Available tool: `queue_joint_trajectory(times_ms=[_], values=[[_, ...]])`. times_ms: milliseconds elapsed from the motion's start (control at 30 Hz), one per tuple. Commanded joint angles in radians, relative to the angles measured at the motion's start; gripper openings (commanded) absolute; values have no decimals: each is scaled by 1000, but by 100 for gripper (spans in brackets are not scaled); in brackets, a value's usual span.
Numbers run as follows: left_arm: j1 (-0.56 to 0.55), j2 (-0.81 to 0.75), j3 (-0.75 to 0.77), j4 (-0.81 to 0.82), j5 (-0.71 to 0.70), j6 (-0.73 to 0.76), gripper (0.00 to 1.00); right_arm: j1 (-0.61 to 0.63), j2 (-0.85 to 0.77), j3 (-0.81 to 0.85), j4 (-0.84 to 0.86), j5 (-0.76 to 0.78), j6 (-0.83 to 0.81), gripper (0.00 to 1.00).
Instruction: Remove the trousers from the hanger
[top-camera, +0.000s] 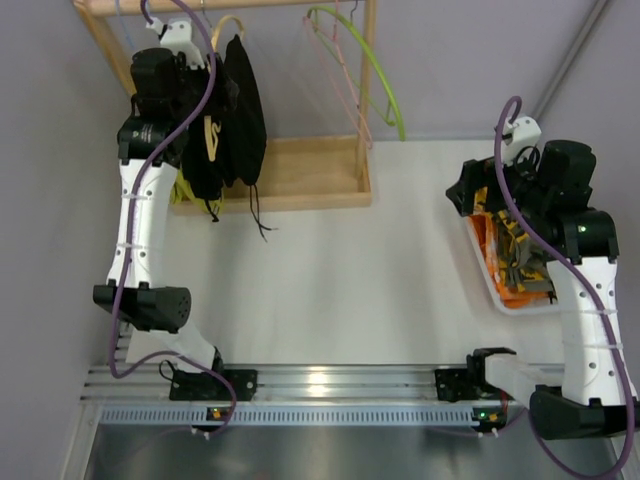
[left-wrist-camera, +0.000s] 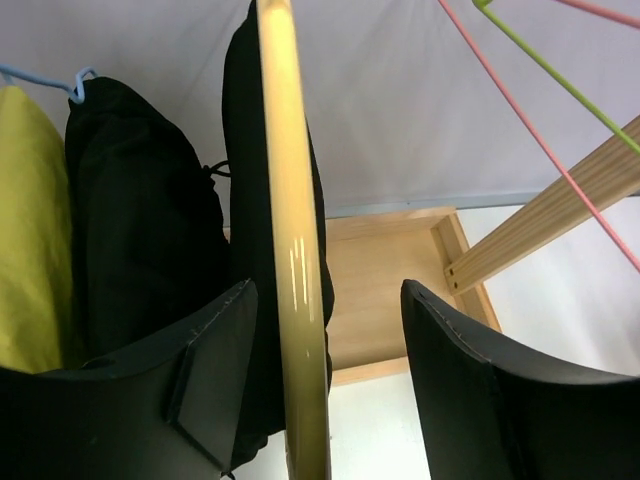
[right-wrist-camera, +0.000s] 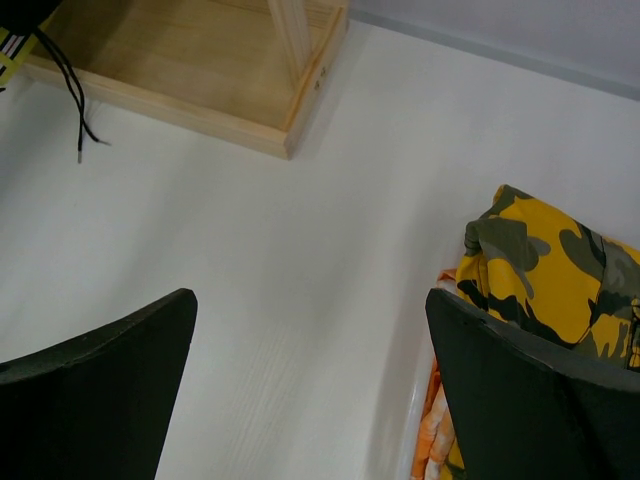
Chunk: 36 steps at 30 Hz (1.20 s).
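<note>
1. We're seeing camouflage cloth in the white tray.
2. Our left pincer, apart, is straddling the glossy cream hanger carrying limp black trousers.
3. Right pincer is hovering apart.

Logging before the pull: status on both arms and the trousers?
Left gripper open, fingers straddling the hanger. Right gripper open above table. Trousers draped on hanger. Second black garment close beside left finger.
</note>
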Motion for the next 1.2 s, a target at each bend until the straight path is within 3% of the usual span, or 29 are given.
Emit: queue_joint_trajectory(times_ms=[0,200,433,600,1167], values=[[-25,4,5,96,-68,78,65,-12,-4,18,63,-14,7,99],[-43,62,68,110,-100,94,52,-10,-7,10,62,-17,1,99],[-54,107,127,112,-172,95,25,-12,-4,21,63,-17,3,99],[-65,85,167,127,-161,81,0,-12,-2,24,63,-26,1,100],[-218,-62,210,271,-283,112,0,13,48,81,108,-90,26,99]])
